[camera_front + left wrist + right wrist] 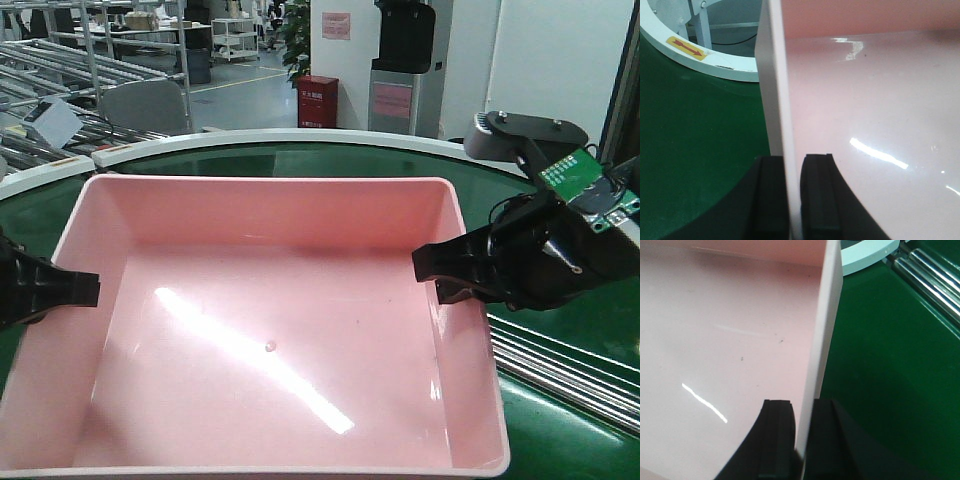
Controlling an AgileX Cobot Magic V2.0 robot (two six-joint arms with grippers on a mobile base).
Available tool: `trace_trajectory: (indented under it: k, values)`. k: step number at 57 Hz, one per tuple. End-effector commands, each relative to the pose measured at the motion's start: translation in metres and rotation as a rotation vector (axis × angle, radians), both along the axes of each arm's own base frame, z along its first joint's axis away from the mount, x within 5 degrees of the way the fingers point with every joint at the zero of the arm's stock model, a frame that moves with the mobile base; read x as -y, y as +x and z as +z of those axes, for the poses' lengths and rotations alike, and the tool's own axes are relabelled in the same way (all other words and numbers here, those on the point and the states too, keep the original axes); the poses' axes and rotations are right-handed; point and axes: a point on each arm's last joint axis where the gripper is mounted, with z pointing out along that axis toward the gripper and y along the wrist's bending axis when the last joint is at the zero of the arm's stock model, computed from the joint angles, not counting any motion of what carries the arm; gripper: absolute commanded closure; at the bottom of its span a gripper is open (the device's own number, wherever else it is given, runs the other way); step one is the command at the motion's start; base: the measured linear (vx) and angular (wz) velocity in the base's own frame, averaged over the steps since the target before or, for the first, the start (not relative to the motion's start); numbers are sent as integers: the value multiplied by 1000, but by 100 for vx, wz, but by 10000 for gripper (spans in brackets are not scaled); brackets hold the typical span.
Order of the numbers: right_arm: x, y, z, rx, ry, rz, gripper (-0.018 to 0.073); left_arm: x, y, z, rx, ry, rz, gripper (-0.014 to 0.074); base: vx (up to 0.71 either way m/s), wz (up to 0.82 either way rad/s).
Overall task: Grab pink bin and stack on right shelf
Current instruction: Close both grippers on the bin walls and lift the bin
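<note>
Left hand [793, 170] and right hand [802, 412] clamp opposite walls of the pink bin [270, 330].

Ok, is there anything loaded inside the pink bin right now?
No, in the front view the pink bin shows a bare floor apart from one tiny speck near its middle.

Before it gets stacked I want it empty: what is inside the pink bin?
The pink bin holds only a tiny speck on its floor. One finger each of the left gripper and right gripper sits inside a side wall. The near wall's inner face cannot be seen.
</note>
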Motion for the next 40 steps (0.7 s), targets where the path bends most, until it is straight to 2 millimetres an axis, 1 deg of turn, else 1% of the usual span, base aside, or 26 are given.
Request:
trace_trajectory:
  k: [1,40]
  values:
    - [12,-5,23,141,-32,-20,568,-5,-6,25,152,-15,27,598,0,0]
    - [12,-5,23,138,-27,-18,568,-5,-6,24,134,-8,22,598,0,0]
